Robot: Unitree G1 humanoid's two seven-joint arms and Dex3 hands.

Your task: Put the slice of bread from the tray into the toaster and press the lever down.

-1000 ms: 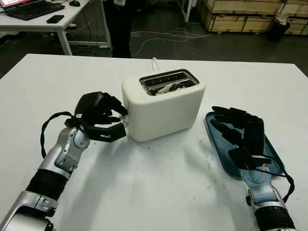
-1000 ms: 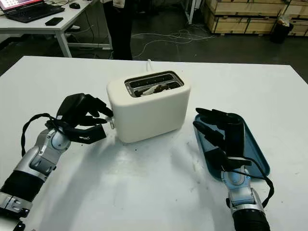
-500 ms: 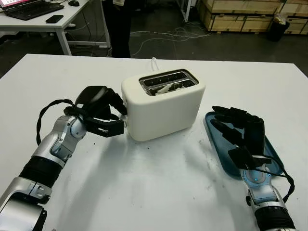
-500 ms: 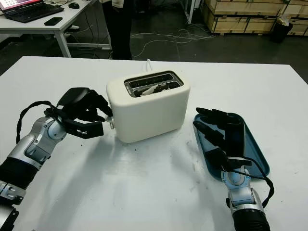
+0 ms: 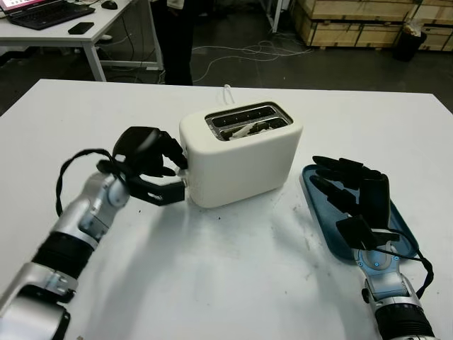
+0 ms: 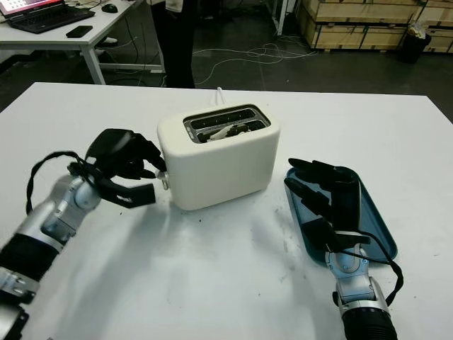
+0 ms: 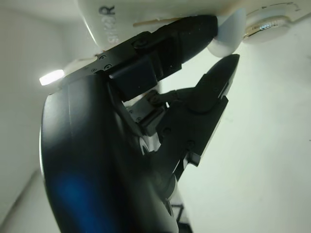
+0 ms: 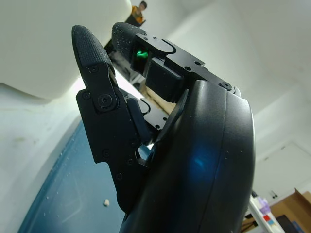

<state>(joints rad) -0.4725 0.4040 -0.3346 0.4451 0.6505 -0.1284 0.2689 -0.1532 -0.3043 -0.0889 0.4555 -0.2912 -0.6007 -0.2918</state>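
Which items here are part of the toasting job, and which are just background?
In the job: toaster; bread in its slot; lever; blue tray; left hand at the lever; right hand over the tray.
Background: laptop; phone; floor cables.

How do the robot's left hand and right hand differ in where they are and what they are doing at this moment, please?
The left hand is at the end of the toaster, fingers curled, one fingertip on the white lever knob; the right hand is over the blue tray, away from the toaster. The left hand is working; the right hand is open and idle. Both are black and hold nothing.
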